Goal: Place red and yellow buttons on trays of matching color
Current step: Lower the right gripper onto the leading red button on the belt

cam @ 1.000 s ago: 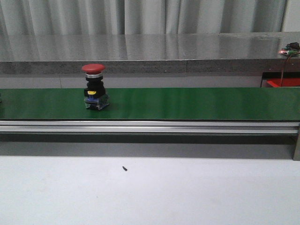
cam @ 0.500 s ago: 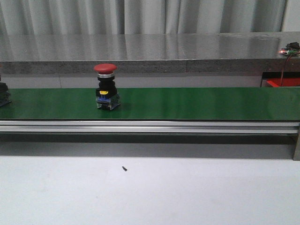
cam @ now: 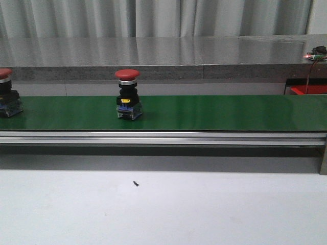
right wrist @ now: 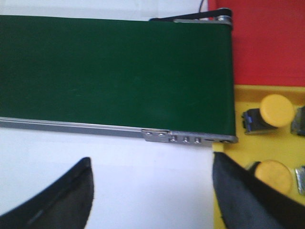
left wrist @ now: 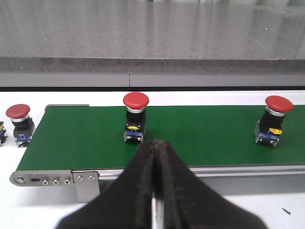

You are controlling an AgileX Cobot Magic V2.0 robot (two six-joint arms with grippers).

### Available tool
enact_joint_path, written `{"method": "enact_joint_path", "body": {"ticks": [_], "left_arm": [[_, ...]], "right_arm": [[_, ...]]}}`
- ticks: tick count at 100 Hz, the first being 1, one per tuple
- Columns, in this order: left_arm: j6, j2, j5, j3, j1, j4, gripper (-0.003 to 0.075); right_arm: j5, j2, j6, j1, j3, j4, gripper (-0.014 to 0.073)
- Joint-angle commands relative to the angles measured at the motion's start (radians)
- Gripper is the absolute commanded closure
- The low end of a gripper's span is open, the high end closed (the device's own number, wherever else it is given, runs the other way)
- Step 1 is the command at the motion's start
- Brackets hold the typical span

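Waiting stage, by the look of it: nothing gripped yet. Red mushroom-capped plastic push button (cam: pixel 127 94) upright on the green conveyor belt (cam: pixel 219 112), at ten o'clock of the front view; a second red push button (cam: pixel 6 99) at nine o'clock, at the edge. Left hand (left wrist: pixel 157 191) pressed together, empty. Right hand (right wrist: pixel 152 191) spread wide, empty, beside the yellow plastic tray (right wrist: pixel 267 148) holding yellow-capped buttons (right wrist: pixel 276 109); red tray (right wrist: pixel 267 43) beyond. Next, probably: pinch a red button, carry to the red tray. White desk (cam: pixel 163 209) in front, grey stone ledge (cam: pixel 163 56) and pale curtains (cam: pixel 153 18) behind.

— What's behind the belt?
— A grey speckled stone ledge (cam: pixel 163 58), polished enough to mirror the pale pleated curtain (cam: pixel 153 18) hanging above it.
— And in front?
— A plain white worktop (cam: pixel 163 209), evenly lit, with one small dark speck (cam: pixel 136 183).
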Motion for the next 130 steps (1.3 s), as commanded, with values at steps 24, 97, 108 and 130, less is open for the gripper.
{"method": "enact_joint_path", "body": {"ticks": [24, 97, 108, 130], "left_arm": [[-0.001, 0.005, -0.076, -0.029, -0.008, -0.023, 0.0740], [-0.001, 0.005, -0.076, -0.029, -0.008, -0.023, 0.0740], [-0.001, 0.005, -0.076, -0.029, -0.008, -0.023, 0.0740], [-0.001, 0.005, -0.076, -0.029, -0.008, -0.023, 0.0740]], "right_arm": [[0.115, 0.286, -0.012, 0.185, -0.350, 0.006, -0.0031], [0.435, 0.901, -0.459, 0.401, -1.045, 0.095, -0.0031], [0.407, 0.938, -0.498, 0.401, -1.059, 0.094, -0.0031], [0.380, 0.997, -0.578, 0.401, -1.059, 0.149, -0.0031]]}}
